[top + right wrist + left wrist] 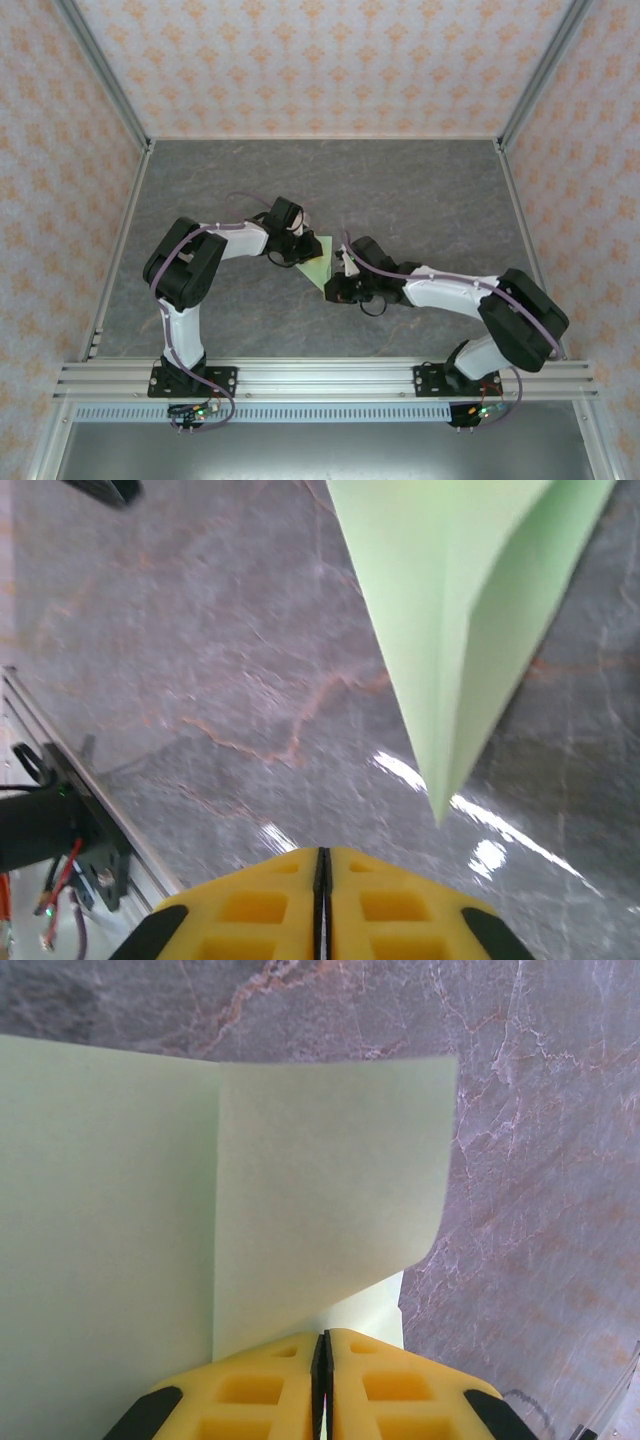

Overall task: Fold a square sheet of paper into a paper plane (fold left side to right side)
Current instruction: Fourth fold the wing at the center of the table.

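Note:
The square sheet of paper [318, 262], pale green and creased into a pointed shape, sits between the two arms at mid-table. In the left wrist view the paper [300, 1190] shows a vertical crease and a curled flap. Its lower edge runs into the tips of my left gripper [322, 1338], which is shut on it. From above, the left gripper [302, 253] is at the paper's left edge. In the right wrist view, the paper [450, 610] tapers to a point just ahead of my right gripper [322, 852]. That gripper is shut with nothing in it, and from above the right gripper [334, 284] sits by the sheet's near corner.
The grey marbled table [400, 190] is enclosed by patterned walls on the left, back and right. An aluminium rail [320, 378] carrying both arm bases runs along the near edge. The rail and a cabled arm base [60, 840] show at lower left in the right wrist view.

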